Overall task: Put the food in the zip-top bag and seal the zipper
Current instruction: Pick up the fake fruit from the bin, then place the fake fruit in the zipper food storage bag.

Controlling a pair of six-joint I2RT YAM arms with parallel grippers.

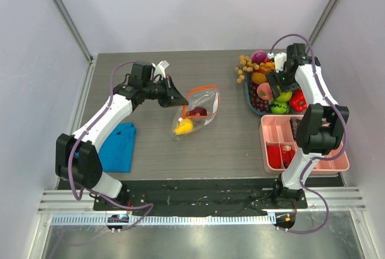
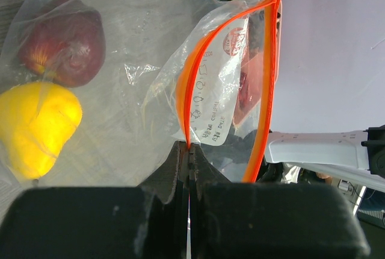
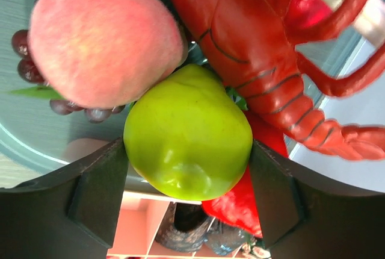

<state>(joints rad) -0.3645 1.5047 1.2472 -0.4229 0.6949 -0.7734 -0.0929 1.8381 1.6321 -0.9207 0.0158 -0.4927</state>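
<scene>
The left tool (image 2: pixel 189 156), pressed together, pinches the thin orange-red zipper strip (image 2: pixel 186 90) so the clear crinkly zip-top bag (image 1: pixel 201 105), resting on the bench (image 1: pixel 228 144), gapes for loading. Farther off, the right tool (image 3: pixel 187 168) sets its pads (image 3: pixel 102 193) either side of a glossy green plastic pear (image 3: pixel 186 132); whether it grips yet, I cannot tell.

Table (image 1: pixel 231 147) holds zip-top bag (image 1: pixel 203 107), blue cloth (image 1: pixel 120 146), pink tray (image 1: pixel 278 131).

Left tool (image 2: pixel 189 156) clamped — right tool (image 3: pixel 187 150) wide

bag (image 1: pixel 201 105) centre; cloth (image 1: pixel 119 147) left, tray (image 1: pixel 274 129) right
</scene>
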